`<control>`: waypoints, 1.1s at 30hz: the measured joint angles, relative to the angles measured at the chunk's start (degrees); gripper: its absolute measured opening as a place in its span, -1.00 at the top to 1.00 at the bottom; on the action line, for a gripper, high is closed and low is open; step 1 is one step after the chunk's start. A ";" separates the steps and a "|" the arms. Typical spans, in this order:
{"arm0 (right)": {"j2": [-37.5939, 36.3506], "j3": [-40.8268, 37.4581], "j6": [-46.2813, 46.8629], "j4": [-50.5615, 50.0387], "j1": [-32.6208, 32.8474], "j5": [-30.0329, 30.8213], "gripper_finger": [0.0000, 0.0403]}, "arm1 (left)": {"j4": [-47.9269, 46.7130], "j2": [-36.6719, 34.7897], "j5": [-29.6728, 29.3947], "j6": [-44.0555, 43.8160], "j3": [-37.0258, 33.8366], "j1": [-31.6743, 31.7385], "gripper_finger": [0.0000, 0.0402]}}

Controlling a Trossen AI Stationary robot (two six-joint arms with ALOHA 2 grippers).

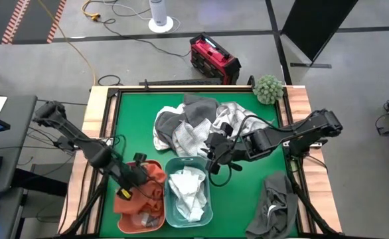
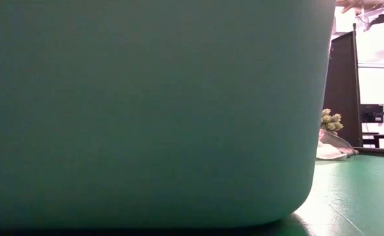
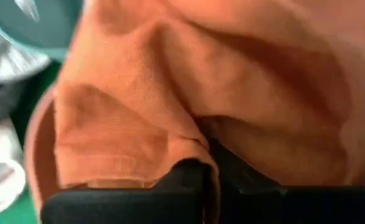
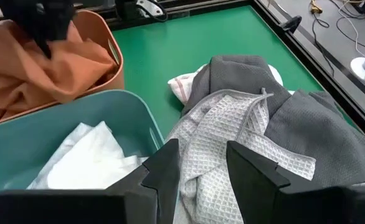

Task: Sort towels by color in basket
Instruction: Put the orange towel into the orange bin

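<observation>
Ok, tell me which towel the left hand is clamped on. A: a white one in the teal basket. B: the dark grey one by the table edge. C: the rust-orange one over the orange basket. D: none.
C: the left hand is shut on the rust-orange towel over the orange basket; the wrist view shows orange cloth pinched between its fingers.

No readable text, label, brand, number or sign anywhere: none on towels, baskets, surface, arms, or red case on floor beyond surface.
</observation>
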 joint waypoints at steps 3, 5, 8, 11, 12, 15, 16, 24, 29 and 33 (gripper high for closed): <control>0.00 0.00 0.00 -0.02 0.00 0.00 0.20 | 0.11 4.48 -0.08 -0.24 -0.28 0.00 0.96; -0.01 0.00 0.00 -0.06 0.00 0.00 0.20 | 0.13 7.53 -0.38 -0.45 -0.33 0.00 0.94; 0.00 0.00 -0.02 -0.04 0.00 0.00 0.20 | 0.47 10.86 -1.21 -0.52 -0.32 0.05 0.87; -0.01 0.00 -0.03 -0.09 0.00 0.00 0.20 | 0.23 12.55 -1.95 0.08 0.07 0.15 0.76; -0.01 0.00 -0.03 -0.07 0.00 0.00 0.20 | 0.22 12.57 -2.06 0.47 0.13 0.15 0.71; 0.00 0.00 -0.04 -0.08 0.00 0.00 0.20 | -0.65 11.80 -2.07 1.96 0.15 0.15 0.52; -0.02 0.00 -0.04 -0.13 0.00 0.00 0.20 | -2.00 11.28 -1.96 2.32 0.49 0.15 0.46; 0.00 0.00 -0.04 -0.18 -0.52 -0.02 0.20 | -12.62 6.01 -1.43 0.89 10.61 0.01 -0.02; -0.02 0.00 -0.07 -0.42 -0.52 0.02 0.20 | -19.79 3.05 0.55 0.52 16.41 -0.24 -0.08; -0.02 0.00 -0.11 -0.66 -0.52 0.02 0.20 | -20.96 0.99 0.61 -1.06 19.10 -1.14 -0.05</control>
